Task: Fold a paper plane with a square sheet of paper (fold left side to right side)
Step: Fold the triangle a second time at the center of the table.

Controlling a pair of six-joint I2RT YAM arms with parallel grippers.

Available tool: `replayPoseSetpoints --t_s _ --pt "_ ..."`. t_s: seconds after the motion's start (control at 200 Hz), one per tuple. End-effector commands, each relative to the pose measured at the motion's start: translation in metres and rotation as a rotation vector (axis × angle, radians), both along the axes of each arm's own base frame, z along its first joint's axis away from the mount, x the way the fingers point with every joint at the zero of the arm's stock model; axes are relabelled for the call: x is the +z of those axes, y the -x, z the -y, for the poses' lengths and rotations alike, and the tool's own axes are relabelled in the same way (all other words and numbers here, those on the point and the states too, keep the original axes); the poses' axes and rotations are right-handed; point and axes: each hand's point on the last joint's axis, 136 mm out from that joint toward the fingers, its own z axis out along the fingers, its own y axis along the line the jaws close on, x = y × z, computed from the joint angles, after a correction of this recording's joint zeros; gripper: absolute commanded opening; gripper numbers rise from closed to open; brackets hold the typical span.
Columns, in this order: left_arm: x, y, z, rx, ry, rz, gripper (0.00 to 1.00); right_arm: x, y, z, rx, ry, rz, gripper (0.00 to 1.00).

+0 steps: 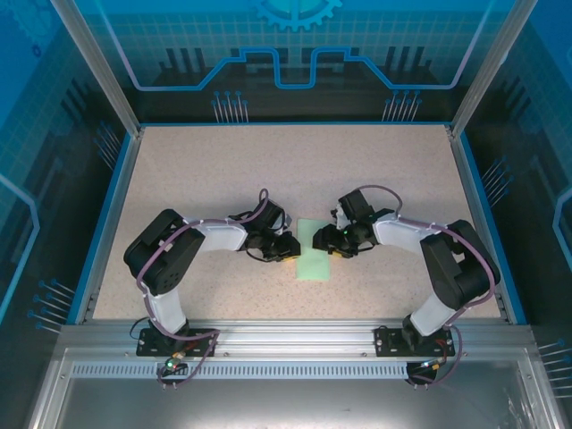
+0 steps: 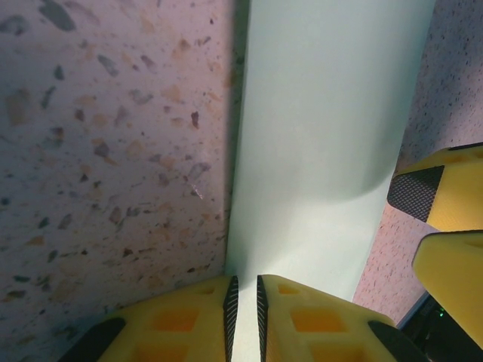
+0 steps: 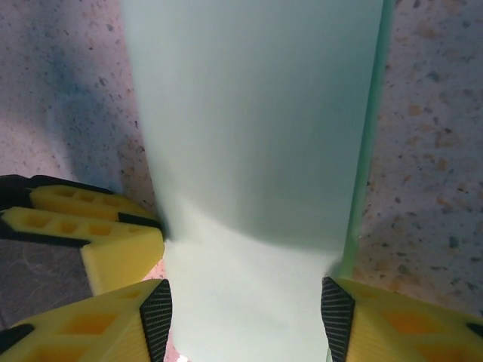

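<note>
I see left gripper (image 2: 244, 286) fingers narrow, at the square sheet of paper (image 1: 315, 259) edge; right gripper (image 3: 245, 302) wide, straddling it.

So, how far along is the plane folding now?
Done: the paper lies as a narrow rectangle, so the side-to-side fold looks made. In hand: nothing yet; the left gripper is part open at its edge, and the right gripper stands open astride it. To do: no pointed nose or wings yet.

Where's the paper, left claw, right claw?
paper (image 1: 313, 259), top view, sheet's middle.
left claw (image 2: 244, 294), left wrist view, between fingertips.
right claw (image 3: 247, 302), right wrist view, between fingertips.
</note>
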Motion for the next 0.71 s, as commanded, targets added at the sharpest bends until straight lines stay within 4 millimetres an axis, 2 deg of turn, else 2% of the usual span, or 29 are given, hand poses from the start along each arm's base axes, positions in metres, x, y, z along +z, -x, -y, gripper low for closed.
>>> replayPoseSetpoints --t_s 0.0,0.13,0.31,0.7 --pt "-0.013 0.012 -0.009 0.006 -0.049 -0.036 0.19 -0.001 0.002 0.002 0.007 0.043 -0.006 0.59" --pt "-0.013 0.011 -0.009 0.006 -0.05 -0.037 0.19 -0.003 0.002 0.004 0.007 0.057 -0.009 0.59" --pt "-0.013 0.011 -0.008 0.004 -0.05 -0.037 0.19 -0.003 0.003 -0.005 0.023 0.021 -0.022 0.59" --pt "-0.012 0.011 -0.008 0.004 -0.048 -0.035 0.19 0.005 0.002 -0.014 0.029 -0.028 -0.005 0.54"
